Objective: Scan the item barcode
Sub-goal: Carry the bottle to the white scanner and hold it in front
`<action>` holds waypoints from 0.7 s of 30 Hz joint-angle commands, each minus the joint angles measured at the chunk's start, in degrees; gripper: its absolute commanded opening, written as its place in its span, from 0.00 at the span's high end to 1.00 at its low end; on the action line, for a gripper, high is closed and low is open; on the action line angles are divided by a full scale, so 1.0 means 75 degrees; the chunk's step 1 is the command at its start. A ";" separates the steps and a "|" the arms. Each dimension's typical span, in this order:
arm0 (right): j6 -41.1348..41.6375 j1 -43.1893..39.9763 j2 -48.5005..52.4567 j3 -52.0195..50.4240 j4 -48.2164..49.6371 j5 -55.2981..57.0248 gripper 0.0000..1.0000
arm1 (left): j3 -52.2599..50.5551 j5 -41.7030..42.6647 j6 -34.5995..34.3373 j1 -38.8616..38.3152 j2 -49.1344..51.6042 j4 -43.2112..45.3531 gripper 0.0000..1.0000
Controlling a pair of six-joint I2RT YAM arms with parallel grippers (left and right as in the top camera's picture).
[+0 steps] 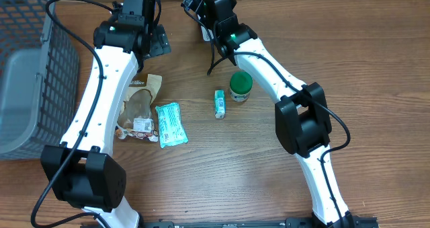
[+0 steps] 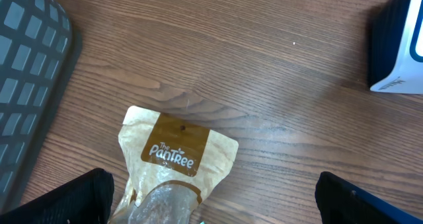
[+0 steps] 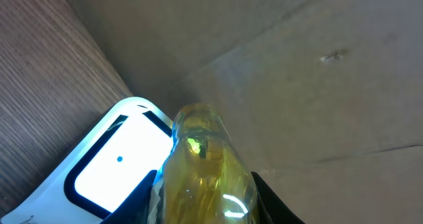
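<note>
Clenching right gripper (image 3: 205,207) around a yellowish bottle (image 3: 201,151), with fingers pressing it from both sides at the bottom centre of the right wrist view. Holding the bottle just beside the scanner (image 3: 112,168), with its lit white window showing at the lower left of that view; touching or apart, cannot tell. Placing both at the top centre of the overhead view, at the far table (image 1: 269,181) edge. Spreading left gripper (image 2: 218,214) wide and empty, with dark fingers showing only at the two bottom corners of the left wrist view. Hovering it over a brown pouch (image 2: 178,154) at the bottom centre, near a grey basket (image 2: 26,65) along the left edge. Leaving a teal packet (image 1: 170,124), a small box (image 1: 219,103) and a green-lidded jar (image 1: 240,85) untouched on the wood in the middle of the overhead view, well apart from the bottle.
</note>
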 commanded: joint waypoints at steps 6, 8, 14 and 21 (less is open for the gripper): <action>-0.0020 0.0254 -0.0495 0.0143 0.1070 0.1629 0.72 | 0.0093 -0.0131 0.0087 -0.0023 -0.0114 0.0032 0.00; 0.0353 0.0323 -0.0778 0.0143 0.0976 0.1629 0.70 | 0.0093 -0.0131 0.0087 -0.0023 -0.0111 0.0032 0.00; 0.2646 0.0303 -0.2116 0.0143 -0.0117 0.1658 0.62 | 0.0093 -0.0131 0.0087 -0.0023 -0.0114 0.0032 0.00; 0.5738 -0.0510 -0.3937 0.0143 -0.3923 0.1475 0.63 | 0.0093 -0.0131 0.0087 -0.0020 -0.0114 0.0032 0.00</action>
